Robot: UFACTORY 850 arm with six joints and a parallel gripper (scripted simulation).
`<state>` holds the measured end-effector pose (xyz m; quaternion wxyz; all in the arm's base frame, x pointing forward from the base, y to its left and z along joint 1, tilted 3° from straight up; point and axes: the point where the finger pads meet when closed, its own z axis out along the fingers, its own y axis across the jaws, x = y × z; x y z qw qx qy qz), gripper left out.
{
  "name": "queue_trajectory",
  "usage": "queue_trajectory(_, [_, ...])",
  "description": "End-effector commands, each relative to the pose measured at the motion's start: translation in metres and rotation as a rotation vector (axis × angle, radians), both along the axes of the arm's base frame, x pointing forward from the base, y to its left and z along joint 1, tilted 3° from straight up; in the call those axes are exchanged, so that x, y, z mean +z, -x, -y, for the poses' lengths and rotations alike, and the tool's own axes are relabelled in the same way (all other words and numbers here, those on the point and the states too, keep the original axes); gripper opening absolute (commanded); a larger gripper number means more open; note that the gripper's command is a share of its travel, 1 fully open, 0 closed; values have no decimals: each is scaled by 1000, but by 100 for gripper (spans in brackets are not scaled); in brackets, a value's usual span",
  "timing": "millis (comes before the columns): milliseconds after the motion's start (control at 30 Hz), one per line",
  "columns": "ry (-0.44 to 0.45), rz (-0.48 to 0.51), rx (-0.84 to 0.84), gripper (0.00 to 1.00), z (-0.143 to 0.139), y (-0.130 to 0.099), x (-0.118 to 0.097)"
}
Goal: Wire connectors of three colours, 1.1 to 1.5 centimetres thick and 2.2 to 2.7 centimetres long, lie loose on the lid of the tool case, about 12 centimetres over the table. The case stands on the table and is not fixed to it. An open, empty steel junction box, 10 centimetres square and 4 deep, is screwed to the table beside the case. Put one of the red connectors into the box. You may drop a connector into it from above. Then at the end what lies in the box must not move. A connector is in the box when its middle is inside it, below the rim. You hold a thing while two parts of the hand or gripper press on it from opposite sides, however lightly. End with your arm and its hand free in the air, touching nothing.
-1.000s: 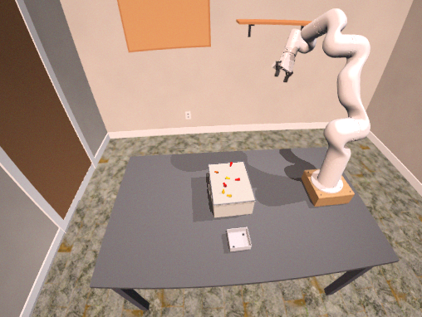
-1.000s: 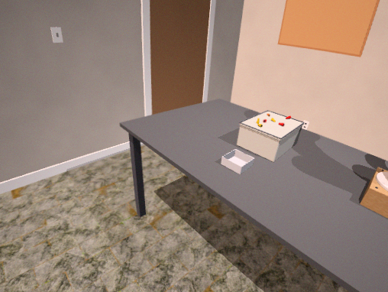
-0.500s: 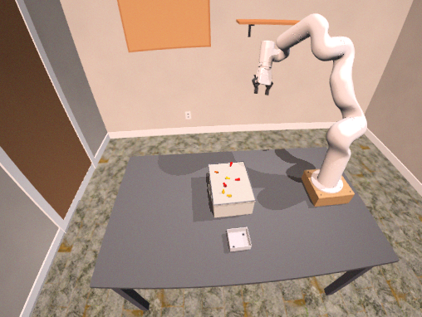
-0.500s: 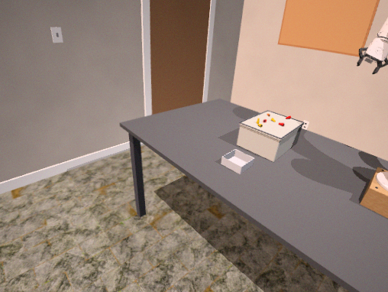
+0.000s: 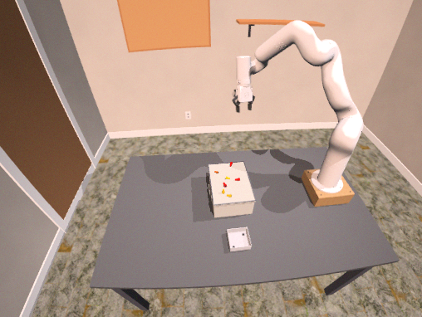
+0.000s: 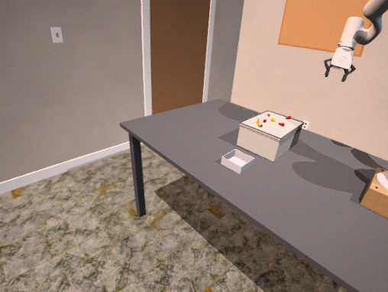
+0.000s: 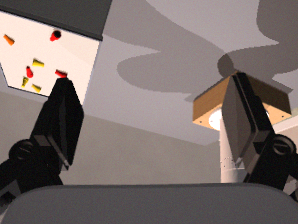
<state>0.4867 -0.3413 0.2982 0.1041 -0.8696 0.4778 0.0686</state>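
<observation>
The cream tool case (image 5: 231, 190) stands in the middle of the grey table. Several red, yellow and orange connectors lie loose on its lid, among them red ones (image 5: 237, 179) (image 5: 224, 184) (image 5: 231, 163). The case also shows in the exterior view (image 6: 269, 134) and at the upper left of the wrist view (image 7: 47, 52). The open, empty junction box (image 5: 239, 239) sits on the table in front of the case and also shows in the exterior view (image 6: 237, 160). My gripper (image 5: 243, 105) hangs open and empty, high above the table and behind the case; it also shows in the exterior view (image 6: 337, 73).
The arm's wooden base block (image 5: 327, 187) stands on the table to the right of the case. A shelf (image 5: 280, 22) and an orange board (image 5: 164, 22) hang on the back wall behind the arm.
</observation>
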Motion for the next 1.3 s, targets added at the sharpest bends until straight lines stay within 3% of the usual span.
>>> queue_trajectory(0, [65, -22, 25, 100, -35, -39, -23])
queue_trajectory(400, [195, -6, 102, 100, -141, -111, -73])
queue_trajectory(467, [195, -6, 102, 100, -141, -111, -73])
queue_trajectory(800, [265, 42, 162, 100, -228, -148, -105])
queue_trajectory(967, [278, 58, 178, 100, -251, -155, -113])
queue_trajectory(1267, [284, 66, 186, 100, -264, -159, -117])
